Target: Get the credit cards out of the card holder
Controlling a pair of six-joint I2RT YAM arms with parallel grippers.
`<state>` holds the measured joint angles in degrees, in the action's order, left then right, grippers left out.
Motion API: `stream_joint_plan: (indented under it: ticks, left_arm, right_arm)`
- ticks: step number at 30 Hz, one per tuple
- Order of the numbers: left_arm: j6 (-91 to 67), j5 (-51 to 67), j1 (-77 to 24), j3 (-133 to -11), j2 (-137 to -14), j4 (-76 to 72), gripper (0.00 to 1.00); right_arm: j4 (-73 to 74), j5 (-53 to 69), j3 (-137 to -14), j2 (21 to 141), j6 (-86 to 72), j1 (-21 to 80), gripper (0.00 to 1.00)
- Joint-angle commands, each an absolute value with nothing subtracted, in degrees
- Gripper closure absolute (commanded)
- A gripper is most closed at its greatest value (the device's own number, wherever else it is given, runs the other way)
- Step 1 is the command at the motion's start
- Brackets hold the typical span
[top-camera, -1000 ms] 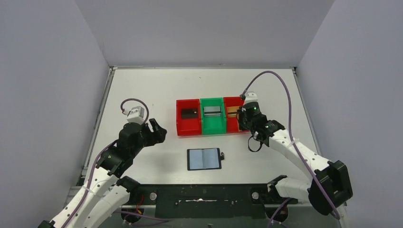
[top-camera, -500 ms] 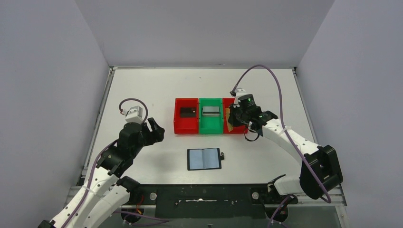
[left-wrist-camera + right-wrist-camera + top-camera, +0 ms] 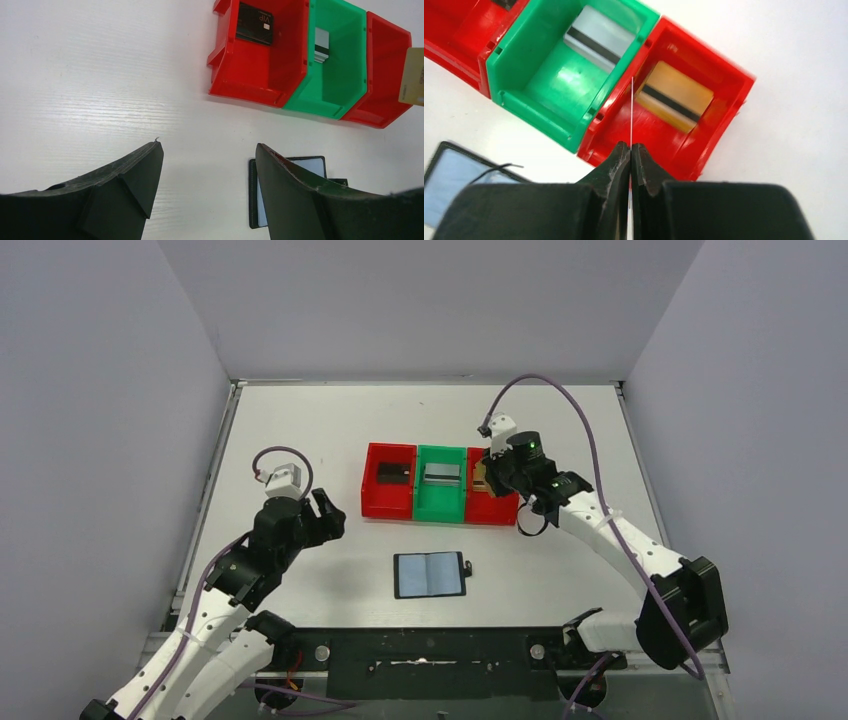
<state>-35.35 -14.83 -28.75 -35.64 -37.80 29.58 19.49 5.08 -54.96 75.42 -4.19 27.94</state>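
The card holder (image 3: 430, 574) lies open and flat on the table near the front, bluish-grey pockets up; it also shows in the left wrist view (image 3: 310, 165). A black card (image 3: 395, 472) lies in the left red bin and a silver-grey striped card (image 3: 441, 473) in the green bin. My right gripper (image 3: 490, 480) is over the right red bin, shut on a thin card seen edge-on (image 3: 631, 110). In the left wrist view a tan card (image 3: 412, 75) hangs over that bin. A gold striped card (image 3: 674, 97) shows inside it. My left gripper (image 3: 325, 510) is open and empty, left of the bins.
Three joined bins stand in a row mid-table: left red bin (image 3: 372, 502), green bin (image 3: 440, 508), right red bin (image 3: 500, 512). Grey walls close the table on three sides. The right arm's purple cable (image 3: 560, 390) arcs above the bins.
My right gripper has moved left and farther back over the right red bin, still shut on the card. The row of bins has shifted slightly left. The left arm has barely moved.
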Motion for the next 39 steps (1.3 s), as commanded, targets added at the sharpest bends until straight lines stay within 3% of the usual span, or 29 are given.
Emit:
stream_joint_plan:
  ticks: [1,6,13,25,39]
  left_arm:
    - [-35.0,-16.0,-28.6,-36.6,-37.4,28.7,0.32]
    - [-34.9,-16.7,-28.6,-36.5,-36.3,28.6,0.32]
    - [-34.8,-17.5,-28.5,-36.6,-36.0,28.9,0.32]
    - [-34.6,-18.3,-28.4,-36.8,-36.3,29.1,0.32]
    - [-34.7,-17.9,-28.5,-36.8,-36.5,29.4,0.32]
  right_arm:
    - [10.8,6.7,-54.9,72.7,14.8,28.3,1.0]
    - [11.0,5.9,-54.1,73.8,32.1,29.7,1.0]
    - [15.7,6.3,-57.1,78.8,40.9,28.5,1.0]
    - [11.5,7.1,-52.6,79.9,48.1,28.4,1.0]
    - [14.6,7.6,-56.4,87.8,55.8,27.3,1.0]
